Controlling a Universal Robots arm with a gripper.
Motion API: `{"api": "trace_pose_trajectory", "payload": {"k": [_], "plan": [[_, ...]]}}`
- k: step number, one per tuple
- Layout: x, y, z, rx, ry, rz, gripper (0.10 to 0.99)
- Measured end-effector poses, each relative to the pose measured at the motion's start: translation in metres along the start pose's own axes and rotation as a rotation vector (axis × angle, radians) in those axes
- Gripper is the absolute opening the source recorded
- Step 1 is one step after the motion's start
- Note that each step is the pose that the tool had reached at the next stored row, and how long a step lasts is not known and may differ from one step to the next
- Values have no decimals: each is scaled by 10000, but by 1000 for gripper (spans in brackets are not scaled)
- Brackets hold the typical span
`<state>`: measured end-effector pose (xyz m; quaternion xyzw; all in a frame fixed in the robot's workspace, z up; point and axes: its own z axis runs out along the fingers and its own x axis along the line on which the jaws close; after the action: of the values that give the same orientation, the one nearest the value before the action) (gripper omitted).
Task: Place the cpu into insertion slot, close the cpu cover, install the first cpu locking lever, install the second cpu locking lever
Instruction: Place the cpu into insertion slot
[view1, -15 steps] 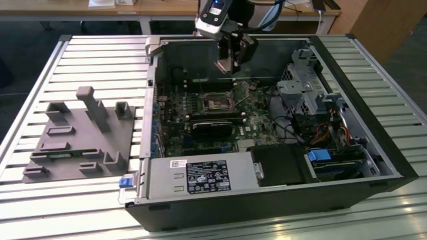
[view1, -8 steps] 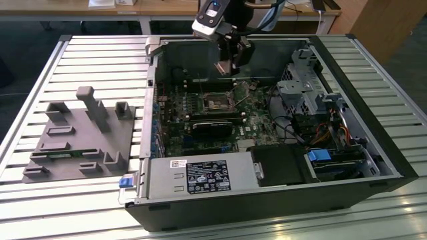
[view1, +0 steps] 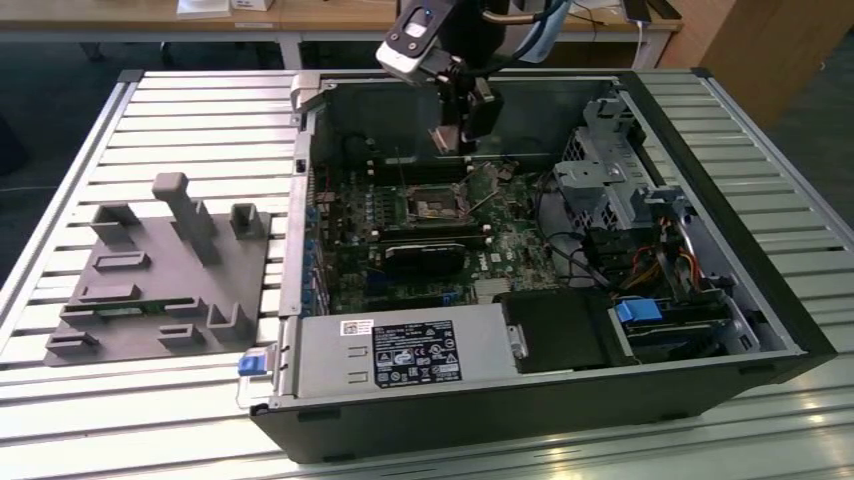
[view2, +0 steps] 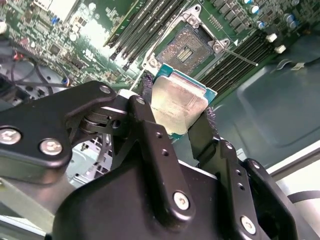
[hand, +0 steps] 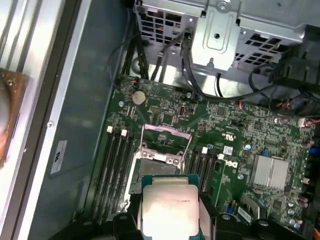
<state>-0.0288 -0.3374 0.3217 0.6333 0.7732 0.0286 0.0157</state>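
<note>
Second wrist view shows the gripper (view2: 177, 107) with its jaws clamped on two opposite edges of the cpu (view2: 175, 97), whose metal top faces the camera. The cpu is carried in the air, near the insertion slot (view2: 182, 47) but offset to one side of it and not touching it. Both wrist views show the contact field of the slot bare and uncovered. In the first wrist view, the cpu cover (hand: 167, 129) is swung back on the side of the slot opposite the cpu, leaving the recess open. A thin locking lever (view2: 241, 56) projects away from one corner of the slot and appears released; a second lever cannot be made out. Rows of memory slots (hand: 117, 170) run along both sides of the slot on the green motherboard (hand: 240, 130), inside the open computer case (view1: 534, 410). Status, as judged: step one is in hand, with the cpu gripped and brought near the slot but not seated. Cover closure and both lever installations are not yet done.
</note>
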Motion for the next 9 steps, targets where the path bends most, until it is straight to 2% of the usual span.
{"api": "trace_pose_trajectory", "payload": {"k": [9], "plan": [[25, -12, 81, -7, -66, 877, 537]]}}
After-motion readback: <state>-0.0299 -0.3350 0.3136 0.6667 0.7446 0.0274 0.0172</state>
